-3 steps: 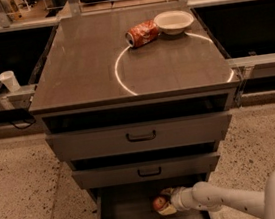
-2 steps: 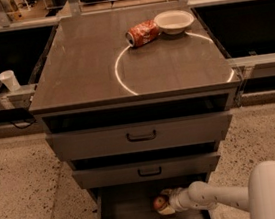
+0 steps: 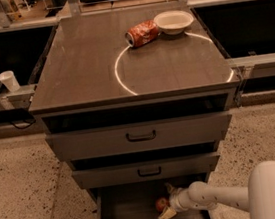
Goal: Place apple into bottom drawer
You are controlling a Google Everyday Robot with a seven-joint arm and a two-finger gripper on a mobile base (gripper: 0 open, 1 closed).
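Note:
The apple [image 3: 161, 204], small and red, lies inside the open bottom drawer [image 3: 107, 214], near the middle of its dark floor. My gripper [image 3: 168, 202] reaches into the drawer from the right on a white arm. It is open, with one finger [image 3: 169, 189] behind the apple and a pale finger [image 3: 167, 214] in front of it. The apple sits between the fingertips, which stand wider than it.
Two wider drawers with black handles [image 3: 141, 136] are above, both slightly pulled out. On the cabinet top [image 3: 82, 73] lie a crushed red soda can [image 3: 142, 33] and a white bowl [image 3: 173, 21]. A white cup [image 3: 8, 80] stands on a ledge at left. Speckled floor lies on both sides.
The fingers have spread wide apart around the apple. The white arm body at the lower right has shifted left and looms larger. The apple has stayed in place.

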